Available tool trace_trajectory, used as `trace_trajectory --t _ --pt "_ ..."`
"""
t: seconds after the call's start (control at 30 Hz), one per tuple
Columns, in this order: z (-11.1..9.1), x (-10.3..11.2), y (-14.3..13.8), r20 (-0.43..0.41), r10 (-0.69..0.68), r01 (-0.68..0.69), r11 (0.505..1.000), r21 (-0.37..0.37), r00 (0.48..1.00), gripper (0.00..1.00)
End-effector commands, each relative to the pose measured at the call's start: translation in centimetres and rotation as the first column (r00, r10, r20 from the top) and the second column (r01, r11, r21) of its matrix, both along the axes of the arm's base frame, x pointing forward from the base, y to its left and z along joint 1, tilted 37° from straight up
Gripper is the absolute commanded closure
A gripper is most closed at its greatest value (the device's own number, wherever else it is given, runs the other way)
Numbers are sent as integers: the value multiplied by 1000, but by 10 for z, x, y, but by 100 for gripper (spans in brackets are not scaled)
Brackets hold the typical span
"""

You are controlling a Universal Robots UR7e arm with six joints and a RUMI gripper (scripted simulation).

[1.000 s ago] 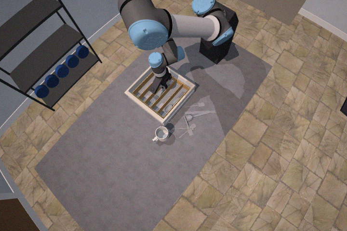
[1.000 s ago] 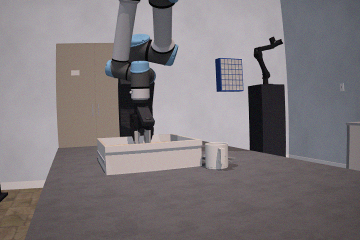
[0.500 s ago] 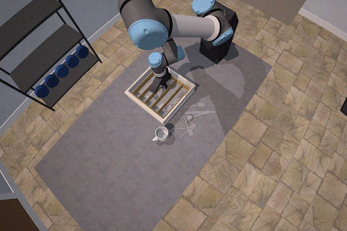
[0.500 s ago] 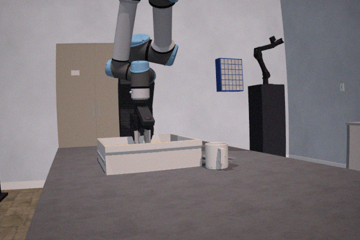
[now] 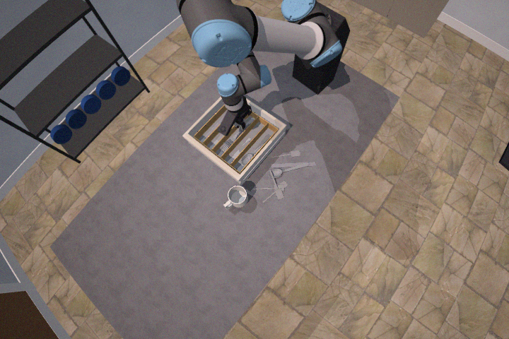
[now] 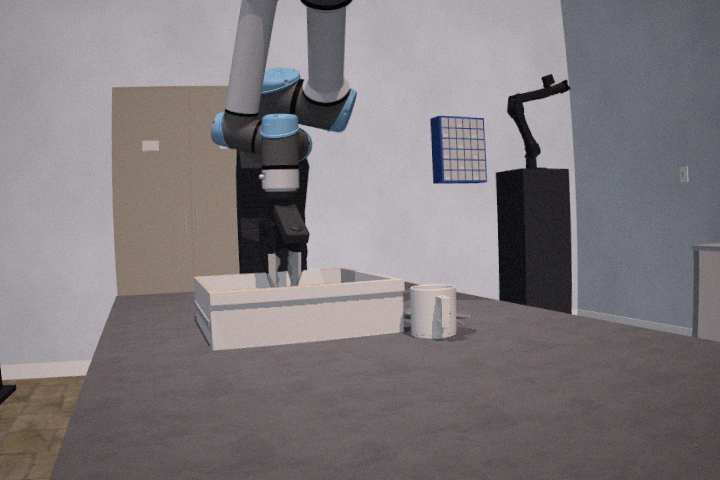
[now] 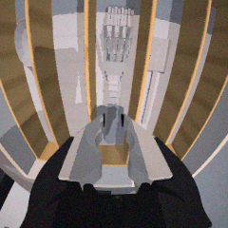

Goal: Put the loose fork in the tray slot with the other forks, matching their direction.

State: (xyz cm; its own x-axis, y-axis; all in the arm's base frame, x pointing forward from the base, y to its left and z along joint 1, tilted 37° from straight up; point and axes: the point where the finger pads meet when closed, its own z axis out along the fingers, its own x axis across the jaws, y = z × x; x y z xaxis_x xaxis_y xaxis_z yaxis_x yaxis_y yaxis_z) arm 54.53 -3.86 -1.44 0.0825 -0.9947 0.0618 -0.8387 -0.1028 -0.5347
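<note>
Wrist view: the hand (image 5: 240, 125) (image 6: 284, 284) (image 7: 112, 114) is slightly open, nothing visibly gripped, low over the fork slot. The forks (image 5: 226, 144) (image 7: 119, 33) lie along it, the loose one probably among them, though I can't single it out. Best rise straight, clear of the tray (image 5: 211, 157) (image 6: 307, 319) (image 7: 86, 57) dividers. A mug (image 5: 232, 202) (image 6: 426, 314) stands nearby on the grey tabletop (image 5: 162, 239) (image 6: 372, 407); beyond is a dark shelf unit (image 5: 34, 44).

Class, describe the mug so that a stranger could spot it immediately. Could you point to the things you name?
On the grey table (image 5: 150, 223) (image 6: 372, 418), find the pale, wooden-divided tray (image 5: 211, 157) (image 6: 310, 319). Just outside it, near one corner, stands the white mug (image 5: 237, 202) (image 6: 423, 314). Unlike the flat utensils lying nearby, it is upright, round and has a side handle.
</note>
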Motion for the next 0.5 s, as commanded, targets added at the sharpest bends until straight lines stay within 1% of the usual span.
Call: trace_trajectory --t 0.0,0.47 --pt "7 -5 0 1 0 0 1000 0 1000 86" --pt "41 -31 0 1 0 0 1000 0 1000 86"
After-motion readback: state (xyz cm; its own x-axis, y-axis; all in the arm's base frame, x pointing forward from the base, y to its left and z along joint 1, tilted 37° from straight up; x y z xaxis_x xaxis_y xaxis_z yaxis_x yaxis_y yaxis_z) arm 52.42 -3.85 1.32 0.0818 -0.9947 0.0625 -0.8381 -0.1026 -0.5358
